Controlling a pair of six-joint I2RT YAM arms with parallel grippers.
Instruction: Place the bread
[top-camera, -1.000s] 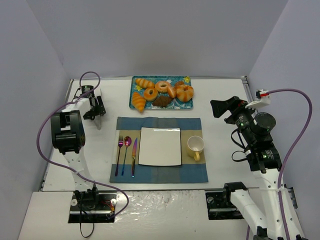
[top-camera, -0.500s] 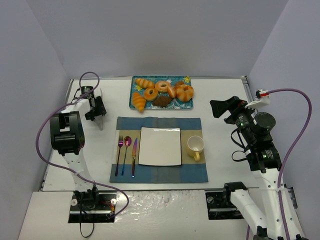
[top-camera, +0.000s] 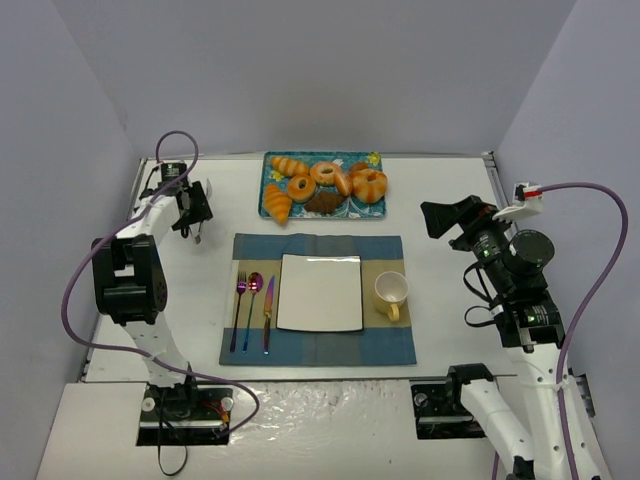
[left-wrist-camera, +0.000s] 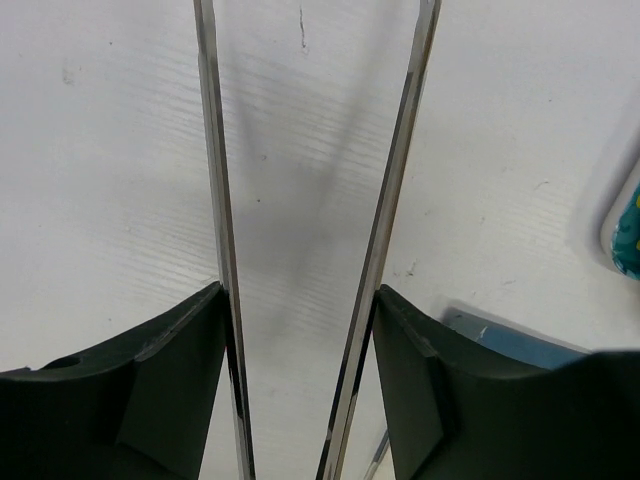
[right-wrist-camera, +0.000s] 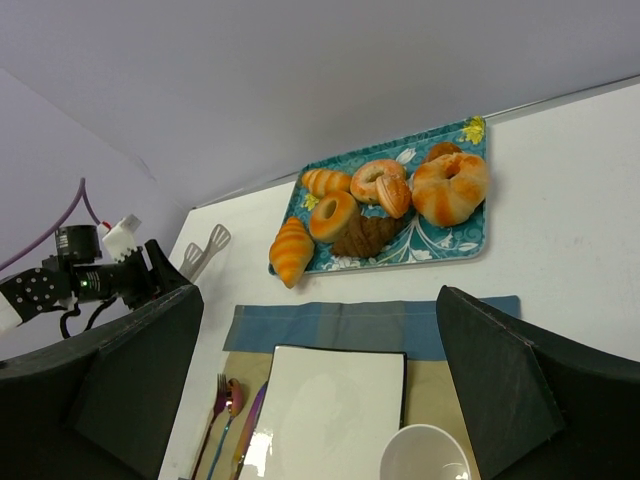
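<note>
The bread (top-camera: 277, 204), a golden-orange ridged croissant, lies at the near left corner of the teal tray (top-camera: 372, 161), its tip over the rim; it shows too in the right wrist view (right-wrist-camera: 291, 252). My left gripper (top-camera: 192, 214) hangs over the bare table left of the tray, shut on metal tongs (left-wrist-camera: 218, 200) whose two thin arms run between its pads (left-wrist-camera: 180, 350). The tongs' flat ends (right-wrist-camera: 205, 246) point away from the placemat. Over the table's right side, my right gripper (top-camera: 441, 216) is open and holds nothing (right-wrist-camera: 318, 300).
The tray also carries glazed donuts (top-camera: 325, 173), a dark brown croissant (top-camera: 324, 202) and other rolls. A blue-and-tan placemat (top-camera: 318, 346) holds a white square plate (top-camera: 320, 292), a yellow mug (top-camera: 391, 292) and a fork, spoon and knife (top-camera: 253, 310).
My left arm has swung back and away from the placemat, carrying the tongs with it, and the tongs' arms are squeezed closer together. The right arm has barely shifted.
</note>
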